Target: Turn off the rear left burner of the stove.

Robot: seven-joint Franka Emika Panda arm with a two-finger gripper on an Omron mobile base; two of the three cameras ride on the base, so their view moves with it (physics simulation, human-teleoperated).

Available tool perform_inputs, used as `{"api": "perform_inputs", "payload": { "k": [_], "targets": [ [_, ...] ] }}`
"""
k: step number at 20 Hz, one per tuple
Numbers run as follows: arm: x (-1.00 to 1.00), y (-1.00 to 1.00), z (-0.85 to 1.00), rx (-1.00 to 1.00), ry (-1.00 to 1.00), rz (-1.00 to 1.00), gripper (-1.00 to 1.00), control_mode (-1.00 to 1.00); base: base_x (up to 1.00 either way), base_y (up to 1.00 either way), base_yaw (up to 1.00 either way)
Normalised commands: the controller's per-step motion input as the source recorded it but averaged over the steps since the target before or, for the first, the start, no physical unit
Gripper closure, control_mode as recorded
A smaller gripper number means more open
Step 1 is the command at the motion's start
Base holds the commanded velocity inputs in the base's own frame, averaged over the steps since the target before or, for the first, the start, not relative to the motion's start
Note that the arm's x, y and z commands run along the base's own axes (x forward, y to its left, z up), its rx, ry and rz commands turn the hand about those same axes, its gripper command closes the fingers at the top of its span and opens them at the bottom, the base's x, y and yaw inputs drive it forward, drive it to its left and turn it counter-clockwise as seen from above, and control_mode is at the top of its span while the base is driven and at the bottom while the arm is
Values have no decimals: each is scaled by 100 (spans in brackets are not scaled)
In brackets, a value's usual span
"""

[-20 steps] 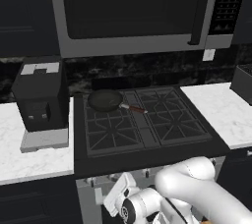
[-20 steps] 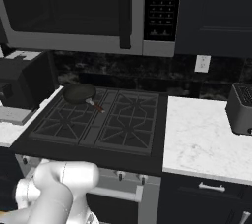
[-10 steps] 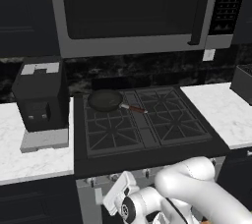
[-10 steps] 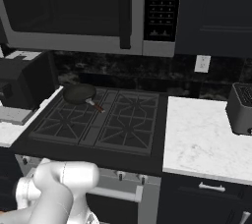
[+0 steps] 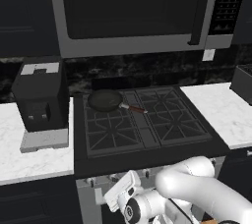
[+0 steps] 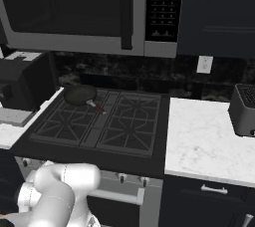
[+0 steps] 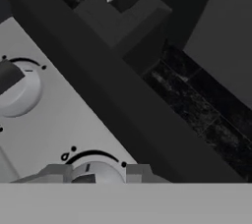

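Note:
The stove (image 5: 147, 150) is a black gas range with four grated burners. A dark frying pan (image 5: 105, 101) with a reddish handle sits on the rear left burner (image 5: 129, 96), also visible from the other side (image 6: 108, 96). My arm reaches down in front of the stove's front panel, with the hand (image 5: 123, 196) just below the cooktop edge. In the hand view my gripper (image 7: 97, 174) is shut on a round silvery knob (image 7: 96, 171) on the pale panel, one fingertip (image 7: 56, 173) on each side of it. A second knob (image 7: 17, 88) sits up and to the left.
A grey-framed microwave (image 5: 133, 12) hangs above the cooktop. A black boxy appliance (image 5: 42, 95) stands on the left marble counter and a toaster (image 6: 244, 109) on the right one. The pale oven handle bar (image 6: 119, 196) runs below the knobs beside my arm.

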Motion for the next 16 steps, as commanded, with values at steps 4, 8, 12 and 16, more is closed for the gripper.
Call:
{"api": "perform_inputs", "payload": {
  "k": [4, 8, 12, 16],
  "targets": [
    [0, -42, 0, 40, 0, -5, 100, -100, 0, 0, 0],
    [2, -42, 0, 42, 0, -6, 100, -100, 0, 0, 0],
    [0, -45, -3, 46, 0, -4, 100, -100, 0, 0, 0],
    [0, -47, -10, 51, 0, -5, 100, -100, 0, 0, 0]
  ]
}}
